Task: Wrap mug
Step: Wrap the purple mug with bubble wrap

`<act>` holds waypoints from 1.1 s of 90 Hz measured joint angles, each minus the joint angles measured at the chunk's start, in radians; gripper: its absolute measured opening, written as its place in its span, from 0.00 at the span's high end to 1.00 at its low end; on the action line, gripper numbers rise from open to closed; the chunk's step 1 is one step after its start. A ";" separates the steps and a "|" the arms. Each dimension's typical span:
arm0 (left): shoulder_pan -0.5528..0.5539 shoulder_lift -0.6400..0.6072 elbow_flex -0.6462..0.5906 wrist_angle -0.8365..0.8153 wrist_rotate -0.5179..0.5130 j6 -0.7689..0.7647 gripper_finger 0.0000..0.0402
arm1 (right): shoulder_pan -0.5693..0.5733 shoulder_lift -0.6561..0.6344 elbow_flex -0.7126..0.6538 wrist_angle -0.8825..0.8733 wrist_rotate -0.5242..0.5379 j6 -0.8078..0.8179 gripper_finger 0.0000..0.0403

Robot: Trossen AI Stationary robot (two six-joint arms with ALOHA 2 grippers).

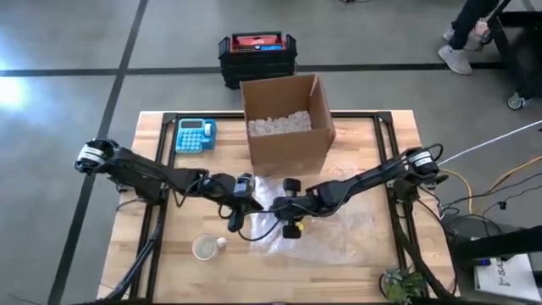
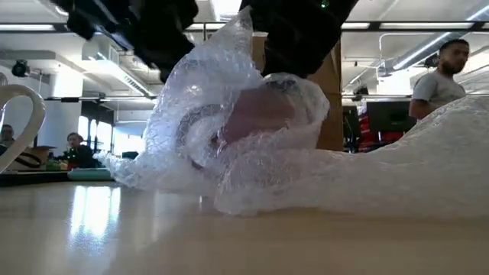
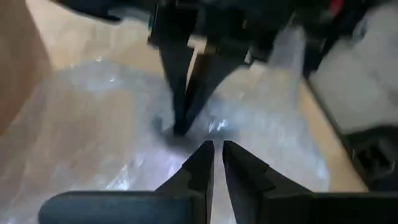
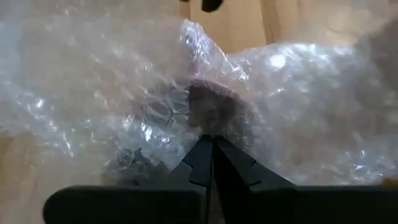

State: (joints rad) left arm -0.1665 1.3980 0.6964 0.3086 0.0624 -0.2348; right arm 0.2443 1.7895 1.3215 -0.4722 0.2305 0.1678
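Note:
A sheet of bubble wrap (image 1: 326, 227) lies mid-table, bunched up around a dark reddish mug (image 4: 214, 109) that shows through it (image 2: 256, 114). My right gripper (image 4: 208, 144) is shut at the bundle's top. My left gripper (image 3: 217, 150) hovers just left of the bundle (image 1: 246, 206) with its fingers slightly open; whether it touches the wrap I cannot tell. A second, white mug (image 1: 206, 246) stands upright on the table near the front left; its handle (image 2: 19, 122) shows at the low view's left edge. My right gripper is shut on the bubble wrap (image 3: 177, 127) where it covers the mug, fingers (image 3: 174, 74) pointing down from above. The fingertips meet at one spot on the wrap; one layer or several, I cannot tell. The bundle rests on the table.
An open cardboard box (image 1: 288, 123) with white packing stands at the far middle, a blue calculator (image 1: 195, 134) to its left. A black crate (image 1: 257, 55) sits on the floor beyond. A person (image 2: 443, 72) stands in the room behind. Bare wood lies at the front left.

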 joint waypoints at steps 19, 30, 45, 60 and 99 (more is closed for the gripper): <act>0.003 0.132 0.043 0.088 0.000 0.010 0.95 | 0.005 -0.033 0.097 -0.143 -0.004 -0.003 1.00; 0.003 0.183 0.070 0.075 0.000 0.013 0.95 | 0.005 -0.043 0.137 -0.116 -0.004 -0.008 1.00; 0.003 0.168 0.078 0.030 0.000 0.016 0.95 | 0.002 0.021 0.126 -0.099 -0.005 -0.008 1.00; 0.003 0.128 0.075 0.003 -0.001 0.021 0.95 | 0.000 0.102 0.123 -0.112 -0.005 -0.004 1.00; 0.002 -0.038 0.088 -0.200 -0.043 0.017 0.95 | -0.002 0.142 0.130 -0.119 -0.003 0.002 1.00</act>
State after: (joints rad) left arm -0.1646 1.3602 0.7839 0.1088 0.0196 -0.2180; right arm 0.2420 1.9310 1.4518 -0.5914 0.2272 0.1698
